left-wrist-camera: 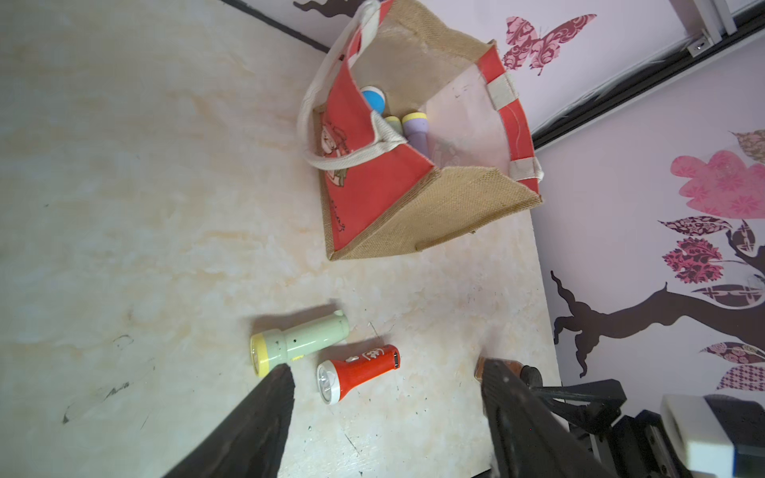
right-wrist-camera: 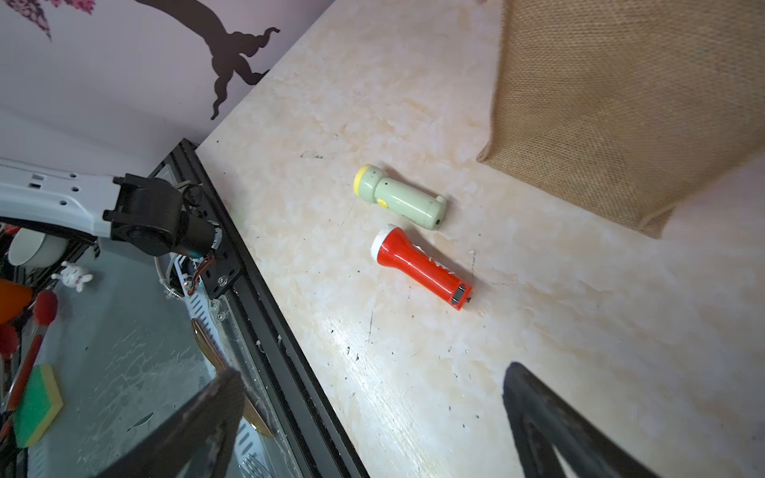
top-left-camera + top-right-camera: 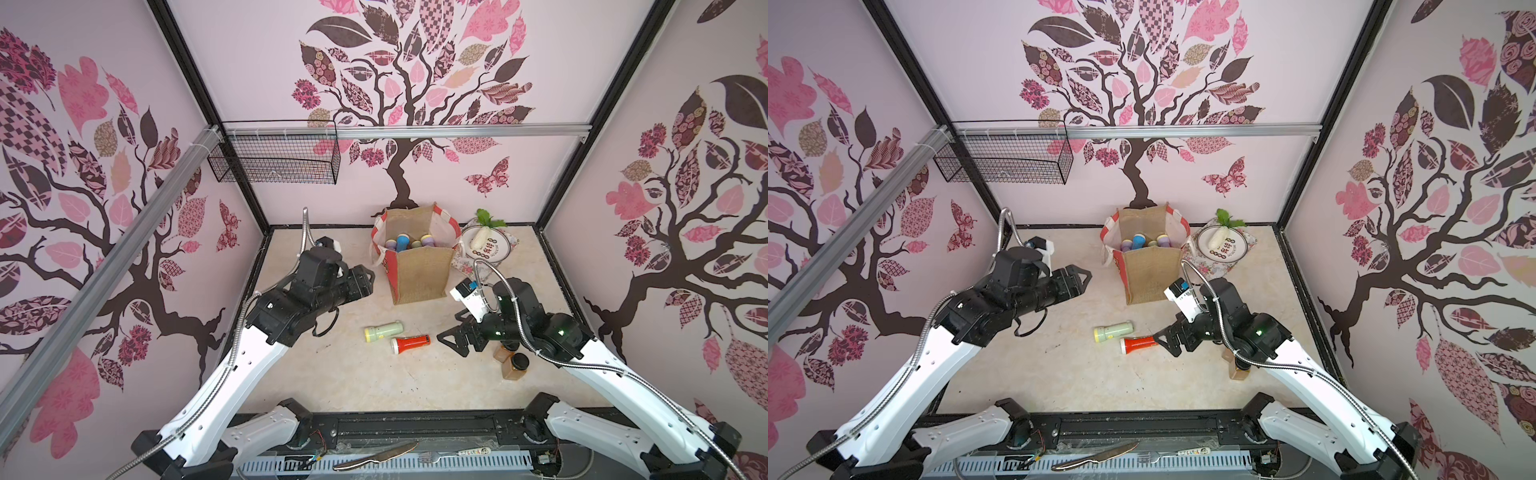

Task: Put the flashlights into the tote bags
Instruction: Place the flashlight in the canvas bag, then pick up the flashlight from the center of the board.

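Partly done. Tote bag (image 3: 417,270) stands upright at the back of the table (image 3: 332,374) with several flashlights (image 3: 401,242) inside. Two remain lying in front of it: pale green flashlight (image 3: 384,331) and red flashlight (image 3: 411,344). Left pincer (image 3: 368,282) is released and empty beside the bag. Right pincer (image 3: 449,345) is spread wide and empty, just beside the red one.

Left arm (image 3: 232,374), right arm (image 3: 615,374): white shell links, small screw holes, black joints, black base mounts. Upper sections black, boxy. Ribbed silver hose (image 3: 306,224) along each arm. Green light (image 3: 562,332) on right arm's black housing. White camera box (image 3: 467,296) with blue patch at right wrist; plain white one at left. Left gripper (image 3: 368,282), right gripper (image 3: 451,343): black, triangular open-frame fingers.
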{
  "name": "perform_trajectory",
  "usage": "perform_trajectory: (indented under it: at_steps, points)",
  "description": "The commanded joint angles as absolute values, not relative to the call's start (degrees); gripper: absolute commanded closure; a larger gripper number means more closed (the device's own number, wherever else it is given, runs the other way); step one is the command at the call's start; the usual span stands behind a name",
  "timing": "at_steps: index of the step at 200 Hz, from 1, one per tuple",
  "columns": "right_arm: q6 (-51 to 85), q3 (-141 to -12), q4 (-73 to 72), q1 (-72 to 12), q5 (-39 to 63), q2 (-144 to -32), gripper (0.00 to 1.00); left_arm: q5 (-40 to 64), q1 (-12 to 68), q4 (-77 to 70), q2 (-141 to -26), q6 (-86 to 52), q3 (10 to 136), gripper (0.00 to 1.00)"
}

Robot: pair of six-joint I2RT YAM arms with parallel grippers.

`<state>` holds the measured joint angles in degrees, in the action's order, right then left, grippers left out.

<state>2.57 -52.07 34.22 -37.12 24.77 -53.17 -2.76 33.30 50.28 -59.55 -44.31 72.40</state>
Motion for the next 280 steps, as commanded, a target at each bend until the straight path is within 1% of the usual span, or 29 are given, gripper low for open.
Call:
perform_trajectory:
  at_steps: [1,21,56,97,149,191,241,280]
  points:
    - [-3.0,-50.6,30.0,-37.7,30.7,-53.5,0.0,-2.6,33.1,51.9,-56.3,-50.1,65.5,0.25]
    - [-5.6,-49.5,28.6,-38.5,30.5,-55.4,0.0,-1.8,33.1,51.7,-52.4,-53.1,60.2,0.25]
    - [-8.0,-47.9,24.7,-40.5,25.8,-58.1,0.0,-1.3,32.9,52.4,-45.8,-56.4,52.6,0.25]
    - [-9.9,-45.0,19.2,-41.4,23.4,-61.5,0.0,2.4,29.1,51.9,-41.6,-55.4,48.3,0.26]
    - [-11.5,-43.9,15.2,-41.7,23.6,-68.3,0.0,4.9,28.6,50.7,-37.7,-50.3,47.6,0.25]
    - [-14.0,-47.1,18.8,-41.8,25.2,-73.4,0.0,4.9,27.2,55.9,-35.5,-45.3,48.4,0.25]
    - [-17.1,-47.9,18.9,-42.6,19.9,-75.6,0.0,7.4,27.1,54.9,-32.0,-46.2,44.4,0.24]
    - [-22.2,-48.4,18.0,-43.1,17.1,-78.4,0.0,4.0,27.0,57.6,-31.0,-45.5,45.1,0.24]
